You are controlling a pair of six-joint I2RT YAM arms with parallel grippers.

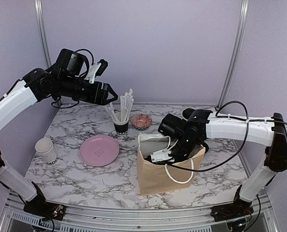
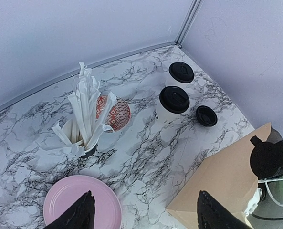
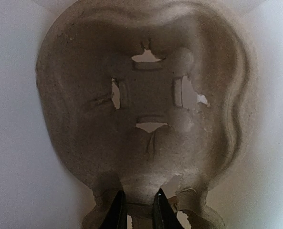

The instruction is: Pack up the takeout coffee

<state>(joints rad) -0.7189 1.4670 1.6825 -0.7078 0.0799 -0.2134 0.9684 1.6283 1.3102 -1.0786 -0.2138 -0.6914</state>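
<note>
1. One coffee cup (image 2: 173, 101), black-lidded, stands on the tabletop (image 2: 146, 143) ahead and right of the left tool (image 2: 145, 192), beyond the bag (image 2: 222, 179). Another lidded cup (image 2: 181, 74) is just behind it.
2. Left tool: open, empty, raised.
3. Right tool (image 3: 139, 191): down in the bag, clamped on the pulp carrier (image 3: 146, 95) edge.

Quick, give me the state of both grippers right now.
Left gripper: open, holding nothing.
Right gripper: closed on the edge of the cardboard cup tray.
</note>
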